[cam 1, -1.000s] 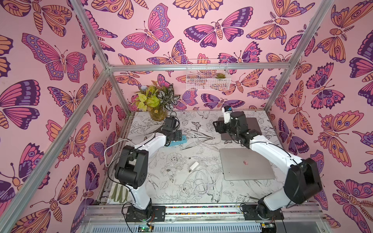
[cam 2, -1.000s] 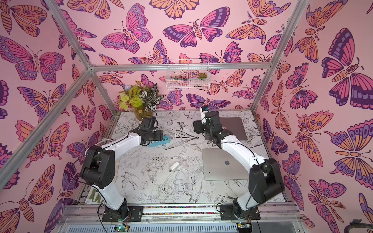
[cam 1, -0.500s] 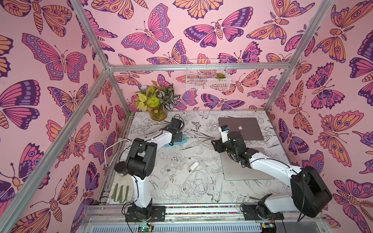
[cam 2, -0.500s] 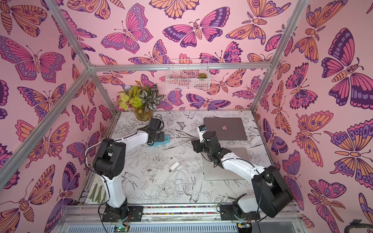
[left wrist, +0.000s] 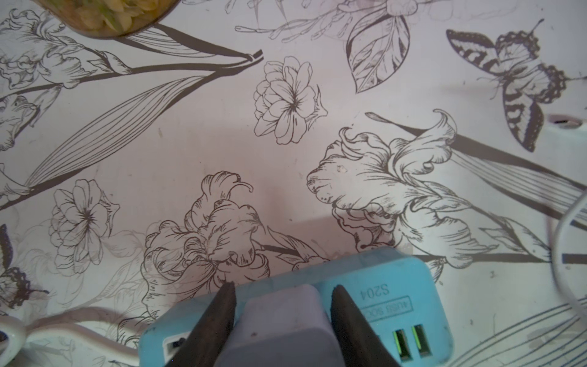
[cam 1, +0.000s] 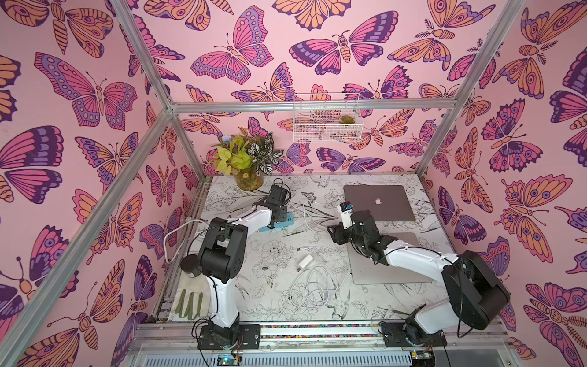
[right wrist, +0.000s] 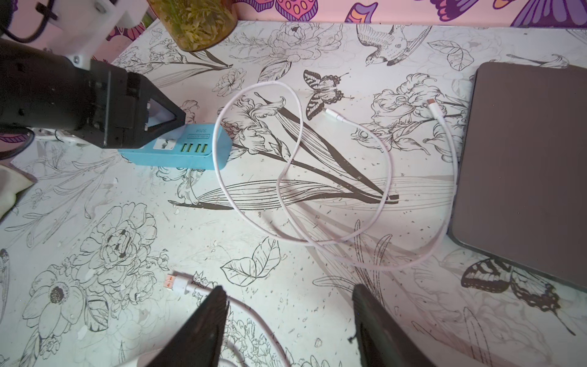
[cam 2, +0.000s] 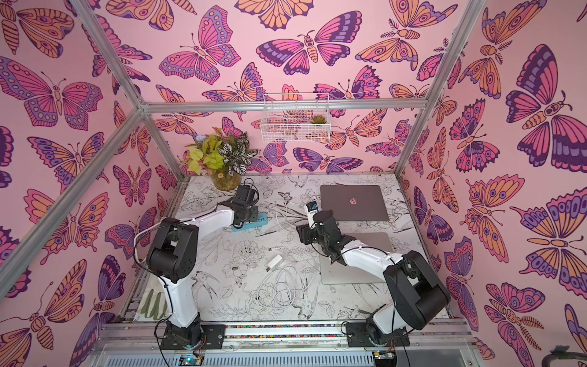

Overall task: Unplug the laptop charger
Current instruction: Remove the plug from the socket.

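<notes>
Clamped with the left gripper [left wrist: 282, 286] on the pale charger brick [left wrist: 279, 330], a dark finger pressed flat against each side. Seated in the top face of the blue power strip [left wrist: 397, 286], just beside the green USB ports, so not yet unplugged. Found lying flat on the table [left wrist: 190, 127], rear left, near the plant jar [right wrist: 197, 25]. Judged as the grasp stage, just ahead of the pull. Next: draw straight away from the strip's face, in line with the prongs, without rocking sideways. Expect the light strip to lift along, with nothing seen pinning it; better to brace it or pull briskly. Farther out, holds nothing with the right gripper [right wrist: 289, 289]: fingers spread wide, hovering low over bare table and over a white lead [right wrist: 190, 286] with an orange plug. Could probably be brought across to press the strip down. Between the two, note a loose white cable [right wrist: 270, 83] looped on the table and crossing the strip's end, both small connectors free, one just beside the dark laptop [right wrist: 524, 159] but not in it. Beyond, in a top view, see a silver laptop [cam 1: 390, 273] partly under the right arm and a second white adapter [cam 1: 304, 262] beside its coil toward the front.
</notes>
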{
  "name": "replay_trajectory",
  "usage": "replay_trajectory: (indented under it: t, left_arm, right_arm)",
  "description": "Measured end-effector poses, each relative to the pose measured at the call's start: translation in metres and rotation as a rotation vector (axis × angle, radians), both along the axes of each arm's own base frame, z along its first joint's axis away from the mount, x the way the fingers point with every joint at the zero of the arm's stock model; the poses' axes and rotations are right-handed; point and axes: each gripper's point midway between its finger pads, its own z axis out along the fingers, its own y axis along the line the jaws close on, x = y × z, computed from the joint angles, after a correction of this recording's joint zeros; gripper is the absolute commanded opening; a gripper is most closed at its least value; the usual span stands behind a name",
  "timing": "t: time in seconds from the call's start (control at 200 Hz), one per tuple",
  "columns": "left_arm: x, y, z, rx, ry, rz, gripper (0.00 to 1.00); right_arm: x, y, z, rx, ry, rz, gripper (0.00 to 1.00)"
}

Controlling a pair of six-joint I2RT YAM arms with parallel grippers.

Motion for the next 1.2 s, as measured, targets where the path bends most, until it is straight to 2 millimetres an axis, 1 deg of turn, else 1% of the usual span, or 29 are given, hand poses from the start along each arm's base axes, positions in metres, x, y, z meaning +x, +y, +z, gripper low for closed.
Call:
replay_trajectory:
  t: [0.04, 0.105, 0.15, 0.371, 0.511, 0.581, 0.746, 0.841, 0.887, 0.962, 1.017, 1.072, 1.077, 1.117, 1.127, 1.132, 1.152, 1.157, 1.167, 1.202]
  left_arm:
    - [0.000, 0.000, 0.000, 0.000, -0.004, 0.000, 0.32]
    - [0.001, 0.000, 0.000, -0.001, -0.010, 0.001, 0.31]
    - [0.001, 0.000, 0.000, -0.001, -0.014, 0.002, 0.27]
    - [0.000, 0.000, 0.001, 0.002, -0.025, -0.003, 0.27]
    - [0.000, -0.001, 0.005, 0.014, -0.030, -0.030, 0.27]
    - [-0.001, -0.002, 0.012, 0.014, -0.039, -0.042, 0.26]
    - [0.000, -0.003, 0.039, 0.001, -0.092, -0.053, 0.25]
    - [-0.001, -0.006, 0.052, -0.012, -0.102, -0.065, 0.26]
    - [-0.001, -0.009, 0.059, -0.012, -0.101, -0.075, 0.26]
    - [-0.001, -0.022, 0.076, -0.003, -0.101, -0.118, 0.27]
    - [-0.003, -0.042, 0.097, 0.002, -0.110, -0.177, 0.28]
    - [-0.005, -0.070, 0.123, -0.017, -0.135, -0.250, 0.27]
    - [-0.005, -0.075, 0.127, -0.021, -0.139, -0.263, 0.27]
    - [-0.009, -0.096, 0.144, -0.039, -0.147, -0.316, 0.28]
    - [-0.009, -0.103, 0.152, -0.047, -0.156, -0.333, 0.28]
    - [-0.009, -0.103, 0.152, -0.047, -0.156, -0.333, 0.27]
    - [-0.010, -0.118, 0.162, -0.060, -0.163, -0.368, 0.27]
    - [-0.010, -0.118, 0.162, -0.060, -0.163, -0.368, 0.27]
    - [-0.011, -0.125, 0.167, -0.066, -0.169, -0.383, 0.27]
    - [-0.013, -0.144, 0.178, -0.085, -0.172, -0.427, 0.28]
  right_arm:
    - [0.000, 0.001, -0.001, 0.001, 0.002, 0.003, 0.64]
    - [0.000, 0.002, -0.002, 0.002, 0.004, 0.007, 0.64]
    - [-0.001, 0.002, -0.002, 0.001, 0.005, 0.007, 0.64]
    - [0.000, 0.002, -0.001, 0.004, 0.002, 0.007, 0.64]
    - [0.000, 0.002, -0.001, 0.006, -0.003, 0.006, 0.64]
    - [0.000, 0.000, -0.002, 0.000, -0.006, -0.001, 0.64]
    - [-0.002, -0.008, -0.005, -0.018, -0.016, -0.032, 0.64]
    - [-0.003, -0.017, -0.001, -0.027, -0.044, -0.061, 0.64]
    - [-0.004, -0.024, 0.005, -0.031, -0.072, -0.087, 0.65]
    - [-0.008, -0.041, 0.016, -0.039, -0.132, -0.146, 0.65]
    - [-0.013, -0.059, 0.027, -0.041, -0.194, -0.214, 0.66]
    - [-0.018, -0.077, 0.038, -0.040, -0.251, -0.281, 0.66]
    - [-0.018, -0.078, 0.039, -0.040, -0.256, -0.286, 0.66]
    - [-0.020, -0.089, 0.045, -0.037, -0.293, -0.333, 0.66]
    - [-0.021, -0.091, 0.046, -0.037, -0.298, -0.341, 0.66]
    - [-0.021, -0.093, 0.047, -0.037, -0.302, -0.346, 0.66]
    - [-0.022, -0.097, 0.049, -0.038, -0.316, -0.366, 0.66]
    - [-0.022, -0.098, 0.049, -0.038, -0.319, -0.370, 0.66]
    - [-0.022, -0.100, 0.050, -0.039, -0.325, -0.381, 0.66]
    - [-0.023, -0.107, 0.051, -0.043, -0.339, -0.410, 0.66]
